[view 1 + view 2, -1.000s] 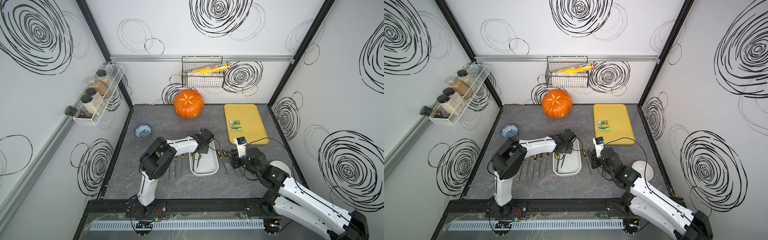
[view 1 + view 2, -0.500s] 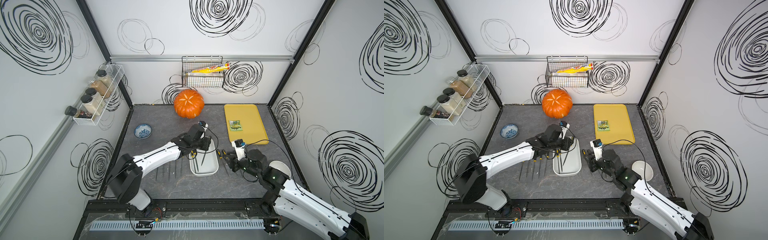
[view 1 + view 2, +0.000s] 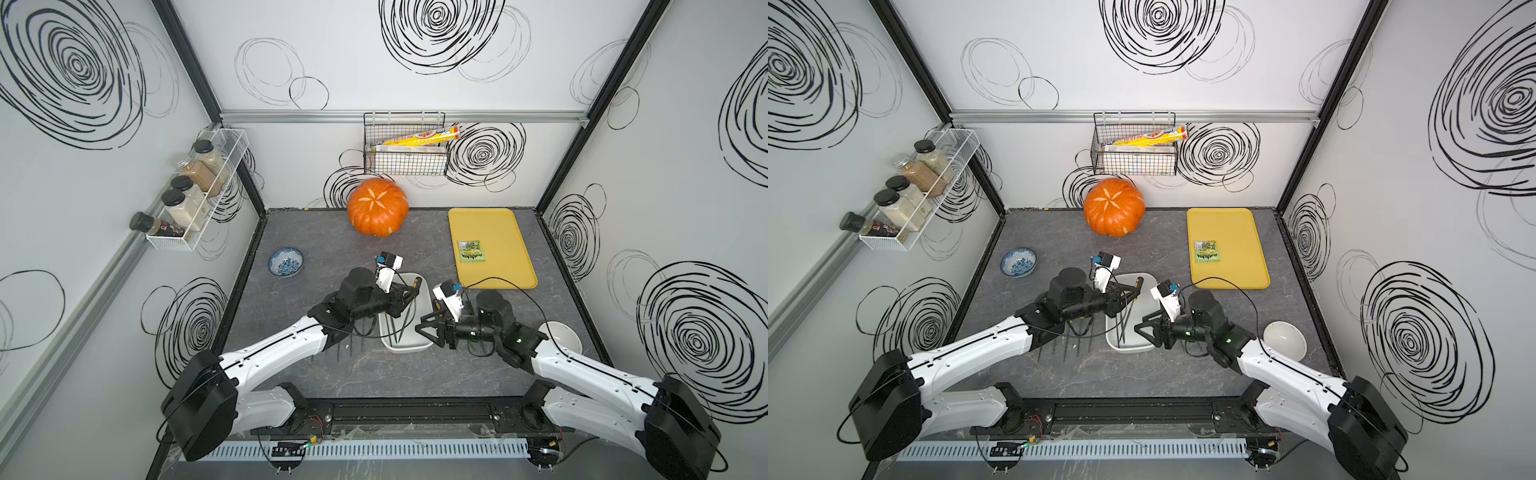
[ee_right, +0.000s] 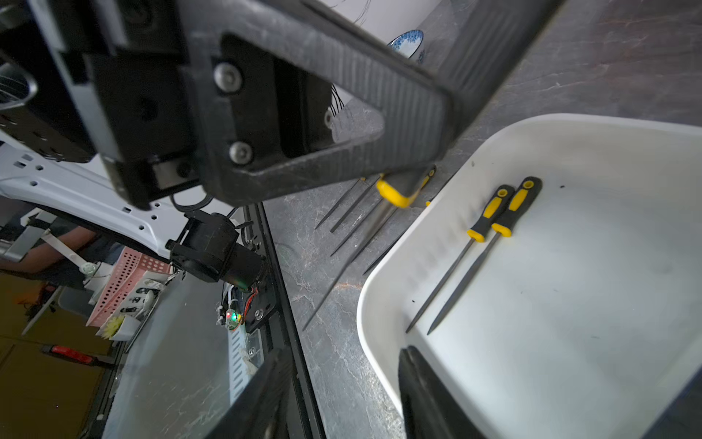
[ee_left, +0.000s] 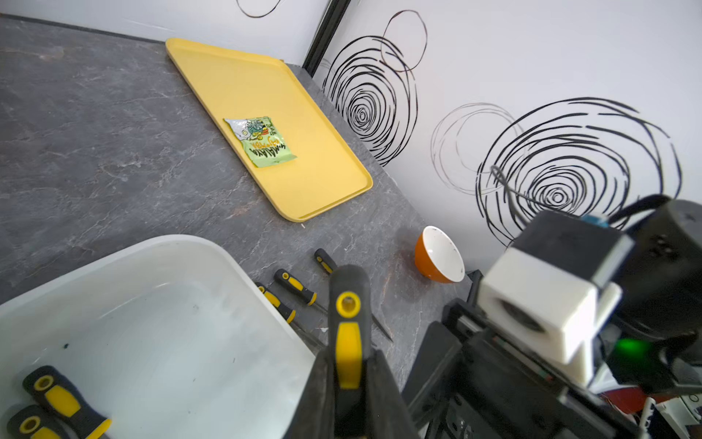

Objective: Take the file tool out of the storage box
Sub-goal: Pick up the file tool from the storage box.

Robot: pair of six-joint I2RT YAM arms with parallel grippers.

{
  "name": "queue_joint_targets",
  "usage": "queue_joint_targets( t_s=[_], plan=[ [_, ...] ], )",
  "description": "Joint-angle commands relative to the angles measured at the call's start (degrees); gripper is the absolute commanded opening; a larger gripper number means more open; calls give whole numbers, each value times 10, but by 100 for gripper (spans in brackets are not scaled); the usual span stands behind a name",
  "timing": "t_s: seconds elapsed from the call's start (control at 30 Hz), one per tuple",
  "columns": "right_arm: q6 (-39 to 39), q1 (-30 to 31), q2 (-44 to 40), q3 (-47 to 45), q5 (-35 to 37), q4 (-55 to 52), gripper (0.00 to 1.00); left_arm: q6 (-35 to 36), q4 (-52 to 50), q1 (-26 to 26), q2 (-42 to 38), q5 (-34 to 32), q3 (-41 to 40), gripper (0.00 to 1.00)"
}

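The grey table (image 3: 316, 249) carries the white storage box (image 3: 405, 348) in its middle, between the 2 arms. The left gripper (image 3: 409, 296) pinches the black and yellow handle of 1 file tool (image 5: 347, 300) and holds it tilted above the box, with the tip pointing down. The right gripper (image 3: 429, 333) is just beside the right wall of the box; its fingers are spread and nothing is between them. 2 more files (image 4: 514, 207) lie side by side on the box floor.
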Motion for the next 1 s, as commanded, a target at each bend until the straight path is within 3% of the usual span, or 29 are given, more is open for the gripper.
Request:
queue_joint_targets(
  t_s=[0.0, 0.27, 0.5, 0.77, 0.83, 0.9, 0.93, 0.97],
  plan=[
    [11, 0, 24, 27, -39, 52, 49, 6, 56, -2, -18, 18, -5, 0],
    [45, 1, 87, 32, -87, 136, 45, 4, 57, -8, -3, 25, -5, 0],
    [75, 2, 106, 18, -94, 205, 32, 5, 63, -11, 2, 30, -5, 0],
    [84, 1, 119, -6, -78, 227, 7, 9, 65, -17, -23, -3, -17, 0],
    [81, 1, 114, -6, -67, 208, 0, 9, 65, -16, -21, 2, -18, 4],
    [65, 1, 99, 2, -44, 148, 0, 7, 69, -16, -21, 4, -20, 11],
    [58, 1, 90, 8, -33, 117, 0, 6, 73, -16, -21, 5, -23, 15],
    [52, 2, 79, 15, -10, 71, 0, 5, 74, -16, -21, 7, -24, 27]
  ],
)
